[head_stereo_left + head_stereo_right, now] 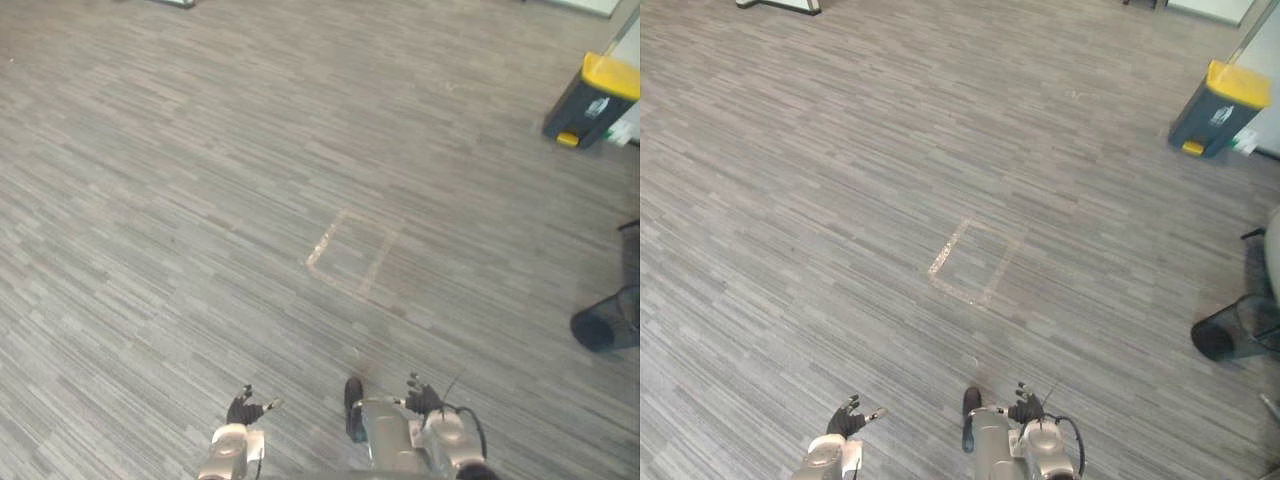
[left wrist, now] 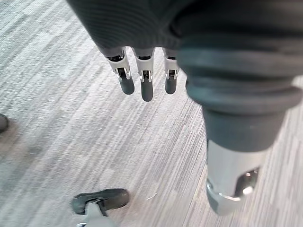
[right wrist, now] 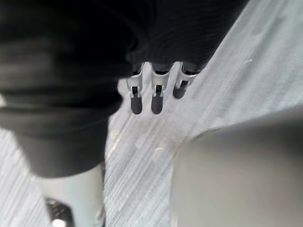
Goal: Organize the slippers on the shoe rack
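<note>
Starting at the left hand (image 1: 243, 409): got fingers (image 2: 147, 89) hanging straight and loose, dark tips toward the floor, gripping nothing. Same deal with the right hand (image 1: 421, 401): fingers (image 3: 156, 100) straight in a row, spread easy, nothing held either.

Found both hands low down near the bottom edge of the head views, well apart from each other, hovering over grey striped carpet (image 1: 200, 200).

Moving outward, spotted a pale taped square outline (image 1: 352, 255) on the carpet ahead of the hands. Further off at the far right, got a dark bin with a yellow lid (image 1: 592, 98) standing upright. Nearer on the right, noticed a black mesh basket (image 1: 606, 322) lying on its side.

Honestly can't tell where the slippers or the shoe rack are from any of this.
</note>
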{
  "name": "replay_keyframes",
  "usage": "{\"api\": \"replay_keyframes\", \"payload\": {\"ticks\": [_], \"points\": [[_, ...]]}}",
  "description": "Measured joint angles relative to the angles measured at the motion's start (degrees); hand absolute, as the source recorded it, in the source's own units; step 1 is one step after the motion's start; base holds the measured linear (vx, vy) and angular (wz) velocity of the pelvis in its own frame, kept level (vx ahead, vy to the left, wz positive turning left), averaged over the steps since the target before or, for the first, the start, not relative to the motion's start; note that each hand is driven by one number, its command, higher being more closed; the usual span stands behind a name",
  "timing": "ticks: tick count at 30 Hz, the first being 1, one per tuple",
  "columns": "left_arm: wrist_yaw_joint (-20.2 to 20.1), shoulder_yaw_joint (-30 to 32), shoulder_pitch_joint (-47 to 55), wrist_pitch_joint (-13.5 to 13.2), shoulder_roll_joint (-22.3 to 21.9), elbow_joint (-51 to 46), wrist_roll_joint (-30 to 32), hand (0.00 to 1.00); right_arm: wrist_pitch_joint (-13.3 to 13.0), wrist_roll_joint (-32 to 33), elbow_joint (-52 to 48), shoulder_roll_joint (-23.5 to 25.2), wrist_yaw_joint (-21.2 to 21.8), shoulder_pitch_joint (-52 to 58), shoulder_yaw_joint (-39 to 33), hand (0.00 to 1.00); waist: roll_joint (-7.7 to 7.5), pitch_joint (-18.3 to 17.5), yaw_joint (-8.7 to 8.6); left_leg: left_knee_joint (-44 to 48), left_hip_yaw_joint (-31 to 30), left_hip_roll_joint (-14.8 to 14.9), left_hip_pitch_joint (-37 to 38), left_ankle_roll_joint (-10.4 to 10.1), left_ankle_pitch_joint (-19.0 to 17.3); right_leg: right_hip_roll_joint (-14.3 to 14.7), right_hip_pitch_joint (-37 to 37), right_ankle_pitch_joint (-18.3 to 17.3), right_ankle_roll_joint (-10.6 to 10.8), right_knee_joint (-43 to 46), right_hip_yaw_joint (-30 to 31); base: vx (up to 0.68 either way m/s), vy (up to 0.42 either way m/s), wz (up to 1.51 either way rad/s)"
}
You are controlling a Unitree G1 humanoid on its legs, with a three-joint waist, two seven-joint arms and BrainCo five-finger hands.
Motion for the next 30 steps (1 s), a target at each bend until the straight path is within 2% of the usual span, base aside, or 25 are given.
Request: {"api": "replay_keyframes", "payload": {"ticks": [2,3,4,5,7,9,10,11,12,13,14,16,18,19,20,21,22,23,24,25,26,27,28,29,30], "points": [[-0.1,2.8,0.2,0.0,-1.6,-0.6,0.0,0.00,0.6,0.2,-0.3,0.4,0.0,1.2,0.6,0.00,0.33,0.1,0.18,22.0,-2.3,2.5,-8.3,-4.7,10.0,1.6,7.1,-2.7,-0.9,-3.5,-0.6,0.59,-0.180,0.13],[-0.2,3.9,1.1,0.0,-2.3,-2.0,0.0,0.00,0.9,0.4,-0.8,0.6,-0.1,2.0,1.0,0.00,0.21,0.2,0.64,34.9,-1.0,4.6,-13.8,-5.4,9.1,3.1,12.3,-3.4,-1.8,-6.7,-0.4,0.51,-0.125,-0.10],[-0.2,4.1,1.4,0.0,-2.4,-2.4,0.0,0.00,1.0,0.5,-1.1,0.8,-0.1,2.2,1.4,0.00,0.04,0.3,0.76,38.1,0.0,5.3,-15.4,-5.0,8.1,3.7,14.1,-3.7,-2.2,-7.9,0.1,0.52,-0.082,-0.38],[-0.3,4.8,2.8,0.0,-2.2,-4.1,-0.1,0.00,1.0,0.7,-2.0,1.7,-0.1,2.4,2.3,0.00,-0.60,0.2,1.68,43.2,2.9,6.4,-20.2,-2.8,4.9,4.7,18.9,-4.7,-3.0,-11.3,1.8,0.61,-0.057,-0.63],[-0.2,5.5,3.0,-0.1,-2.0,-5.5,-0.1,0.00,1.0,1.1,-1.0,2.3,-0.1,2.5,2.2,0.00,-1.43,-0.2,2.66,41.5,7.1,6.0,-25.4,0.1,0.5,4.6,23.1,-4.7,-2.8,-13.9,5.1,0.50,-0.014,-0.87],[-0.3,5.1,2.5,-0.2,-1.5,-5.5,-0.1,0.00,1.2,1.6,0.7,2.5,-0.1,1.6,2.0,0.00,-1.69,0.1,3.92,25.8,8.6,2.0,-30.5,1.8,-2.5,2.4,27.5,-5.0,-1.8,-17.0,9.3,0.48,0.137,-1.04],[-0.3,4.9,2.4,-0.2,-1.4,-5.5,-0.1,0.00,1.2,1.6,0.7,2.5,-0.2,1.6,1.9,0.00,-1.74,0.1,3.95,21.0,8.4,0.9,-31.1,1.8,-2.3,1.6,28.2,-5.4,-1.1,-17.3,10.0,0.56,0.248,-0.92],[-0.3,4.1,2.3,-0.4,-1.3,-5.2,-0.1,0.00,1.1,1.6,0.7,2.1,-0.2,1.8,0.8,0.00,-1.41,-0.1,3.87,6.5,6.5,-1.7,-32.1,1.7,1.7,-0.3,30.1,-6.8,0.8,-18.9,11.7,0.57,0.287,-0.83],[-0.3,2.7,2.3,-0.7,-1.4,-4.7,-0.1,0.00,1.2,1.5,1.1,1.6,-0.4,2.4,-0.1,0.00,-0.78,-0.2,4.07,-0.5,5.7,-2.4,-31.4,1.5,11.5,-0.8,31.8,-7.8,2.1,-20.4,13.8,0.50,0.250,-0.75],[-0.3,2.5,1.9,-0.9,-0.8,-3.9,-0.1,0.00,1.3,1.5,2.1,1.8,-0.6,2.2,0.0,0.00,-1.36,-0.4,3.94,-0.9,6.8,-4.0,-30.0,3.6,10.1,-2.4,33.0,-7.9,2.3,-20.9,14.8,0.49,0.245,-0.40],[-0.3,2.4,1.8,-0.9,-0.7,-3.8,-0.1,0.00,1.3,1.5,2.2,1.8,-0.6,2.2,0.0,0.00,-1.58,-0.4,3.77,-1.1,7.0,-4.2,-29.9,3.6,9.7,-2.7,32.9,-7.6,2.5,-20.8,14.8,0.46,0.235,-0.17],[-0.3,1.6,1.2,-1.0,0.5,-2.8,-0.1,0.00,1.3,1.3,2.5,2.3,-0.5,2.7,0.0,0.00,-3.01,-1.0,3.61,1.7,7.9,-5.4,-30.4,5.7,5.7,-4.0,30.9,-6.4,2.7,-16.9,15.7,0.44,0.228,-0.14],[-0.3,1.1,1.3,-1.0,0.8,-2.7,-0.1,0.00,1.3,1.1,2.6,2.1,-0.5,3.2,-0.1,0.00,-3.49,-1.2,3.80,2.5,9.2,-5.8,-28.5,7.0,2.8,-4.2,26.8,-7.2,4.9,-5.6,17.3,0.45,0.217,-0.29],[-0.2,0.0,2.1,-0.9,2.0,-2.4,-0.1,0.00,1.3,0.2,2.5,2.2,-0.3,2.9,-0.1,0.00,-4.45,-1.3,3.83,0.7,11.8,-6.9,-23.0,7.5,0.2,-4.8,19.1,-5.1,18.4,14.7,18.6,0.46,0.225,-0.41],[-0.2,-0.3,2.1,-0.8,2.2,-2.2,-0.1,0.00,1.2,0.0,2.4,2.2,-0.3,2.9,-0.1,0.00,-4.54,-1.2,3.66,0.5,11.9,-7.1,-22.0,7.7,-0.1,-4.9,18.1,-4.8,18.6,17.5,18.5,0.56,0.237,-0.44],[-0.2,-1.3,2.1,-0.3,2.9,-1.0,-0.1,0.00,0.9,-0.3,2.3,1.9,-0.2,2.8,-0.1,0.00,-4.59,-1.0,3.29,-0.8,12.3,-7.7,-17.5,8.1,-1.4,-5.3,14.4,-5.2,17.8,27.2,16.1,0.49,0.138,-0.22],[-0.1,-1.9,1.8,0.0,3.0,-0.7,-0.1,0.00,0.9,-0.5,2.3,1.4,-0.1,2.6,-0.1,0.00,-4.38,-0.6,3.33,-3.2,13.0,-7.7,-13.1,8.4,-1.9,-6.2,11.2,-7.0,12.7,31.7,11.5,0.48,0.116,-0.29],[-0.1,-2.0,1.8,0.1,3.0,-0.5,-0.1,0.00,0.9,-0.5,2.4,1.2,0.0,2.3,-0.1,0.00,-3.91,-0.2,3.43,-4.9,13.2,-7.6,-10.7,8.4,-1.9,-6.5,9.9,-8.1,10.5,32.3,9.3,0.49,0.085,-0.29],[-0.1,-2.1,2.0,0.1,3.0,-0.3,-0.1,0.00,0.9,-0.5,2.3,1.1,0.0,1.7,-0.1,0.00,-3.20,0.2,3.30,-7.8,13.7,-6.9,-6.8,8.3,-1.9,-6.5,7.1,-9.9,7.1,31.1,4.5,0.48,0.046,-0.21],[-0.1,-2.1,1.9,0.1,3.0,-0.3,-0.1,0.00,0.9,-0.5,2.3,1.1,0.0,1.3,-0.1,0.00,-3.22,0.3,2.95,-9.4,14.4,-6.3,-4.4,8.3,-1.9,-6.6,4.2,-11.0,5.2,27.1,0.4,0.47,0.024,-0.11],[-0.1,-2.1,1.8,0.1,3.0,-0.3,-0.1,0.00,0.9,-0.5,2.2,1.1,0.0,1.1,-0.1,0.00,-3.19,0.3,2.82,-9.8,14.4,-6.0,-3.8,8.3,-1.9,-6.6,3.3,-11.2,4.8,24.8,-1.2,0.56,-0.026,0.03],[-0.2,-2.5,1.6,0.1,3.1,-0.3,-0.1,0.00,0.7,-0.5,2.1,1.2,0.0,0.6,-0.1,0.00,-3.17,0.3,2.44,-10.7,14.5,-5.2,-2.1,8.3,-1.9,-6.2,1.2,-10.3,3.6,15.0,-5.3,0.37,-0.027,0.07],[-0.2,-2.6,1.6,0.1,3.0,-0.3,0.0,0.00,0.7,-0.5,2.0,1.3,0.0,0.6,-0.1,0.00,-3.21,0.3,2.39,-10.9,14.5,-5.2,-1.7,8.2,-1.9,-5.9,0.9,-9.4,3.3,11.5,-6.1,0.47,-0.041,0.05],[-0.2,-3.9,1.7,0.1,3.8,-0.3,0.1,0.00,0.6,-0.5,2.1,1.5,-0.1,1.0,0.0,0.00,-4.35,-0.2,2.45,-11.6,14.1,-6.7,-0.3,7.5,-2.3,-4.7,0.9,-0.3,0.9,-0.7,-6.8,0.40,-0.076,-0.08],[-0.4,-3.9,1.4,0.3,3.1,0.4,0.9,0.00,0.4,0.0,1.9,1.2,0.1,1.3,-0.3,0.00,-4.73,-0.4,2.25,-10.9,12.9,-6.8,1.9,5.5,-3.6,-3.8,0.6,4.3,-2.9,-1.1,-5.8,0.51,-0.116,-0.15]]}}
